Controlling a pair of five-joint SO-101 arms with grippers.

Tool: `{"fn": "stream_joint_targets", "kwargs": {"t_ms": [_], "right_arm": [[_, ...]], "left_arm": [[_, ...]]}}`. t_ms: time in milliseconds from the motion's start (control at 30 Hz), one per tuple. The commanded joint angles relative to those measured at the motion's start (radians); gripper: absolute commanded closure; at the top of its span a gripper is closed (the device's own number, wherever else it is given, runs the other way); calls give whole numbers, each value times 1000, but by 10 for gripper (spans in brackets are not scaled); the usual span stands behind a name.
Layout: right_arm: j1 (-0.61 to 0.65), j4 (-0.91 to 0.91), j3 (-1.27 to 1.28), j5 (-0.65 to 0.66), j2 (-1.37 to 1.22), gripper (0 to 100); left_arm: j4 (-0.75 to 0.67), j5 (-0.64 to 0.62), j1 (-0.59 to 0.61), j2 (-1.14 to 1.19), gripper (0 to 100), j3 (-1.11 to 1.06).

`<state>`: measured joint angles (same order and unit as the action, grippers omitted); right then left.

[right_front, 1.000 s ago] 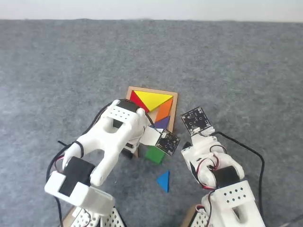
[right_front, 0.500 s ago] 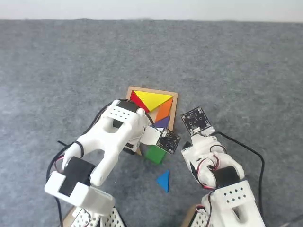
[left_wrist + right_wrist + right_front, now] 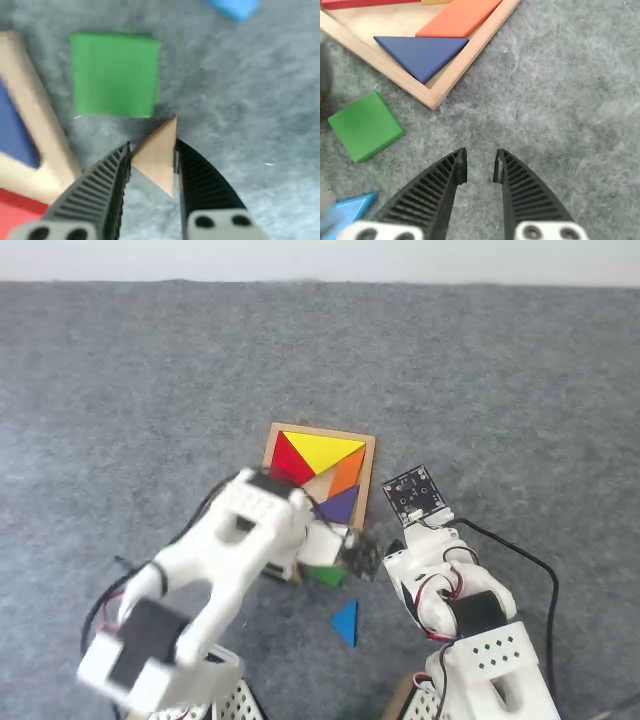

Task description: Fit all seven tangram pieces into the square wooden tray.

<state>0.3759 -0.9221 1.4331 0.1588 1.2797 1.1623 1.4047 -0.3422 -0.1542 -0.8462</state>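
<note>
The square wooden tray holds red, yellow, orange and purple-blue pieces. My left gripper is shut on a small tan triangle, just off the tray's near edge and beside the green square. In the high view the left arm covers the tray's near left corner and part of the green square. A light blue triangle lies nearer on the mat. My right gripper hangs over bare mat beside the tray's corner, narrowly open with nothing between its fingers.
Grey felt mat covers the whole table, with wide free room beyond and to both sides of the tray. The right arm stands close on the right of the loose pieces. The blue triangle lies on the mat, nearer than the green square.
The left arm has swung and pulled back toward the near side, uncovering more of the tray's purple-blue triangle and covering more of the green square. The right arm has kept still.
</note>
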Motion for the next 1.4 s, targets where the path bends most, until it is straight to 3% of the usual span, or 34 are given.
{"fn": "stream_joint_targets", "kwargs": {"t_ms": [0, 167, 300, 633, 900, 1100, 1267, 1367], "right_arm": [[-8, -5, -63, 5, 28, 890], [-8, -5, -63, 5, 28, 890], [-8, -5, -63, 5, 28, 890], [-10, -5, -63, 5, 28, 890], [-8, -5, -63, 5, 28, 890], [-8, -5, -63, 5, 28, 890], [-8, -5, -63, 5, 28, 890], [-8, -4, -63, 5, 28, 890]], "left_arm": [[-84, -34, 0, -213, 951, -85], [-84, -34, 38, -333, 949, -120], [-81, -29, 95, -298, 949, -4], [-77, -28, 140, 186, 953, 423], [-83, -35, 147, 371, 953, 553], [-149, -170, 147, 402, 953, 576], [-84, -176, 141, 411, 956, 575], [-81, -264, 137, 410, 981, 575]]}}
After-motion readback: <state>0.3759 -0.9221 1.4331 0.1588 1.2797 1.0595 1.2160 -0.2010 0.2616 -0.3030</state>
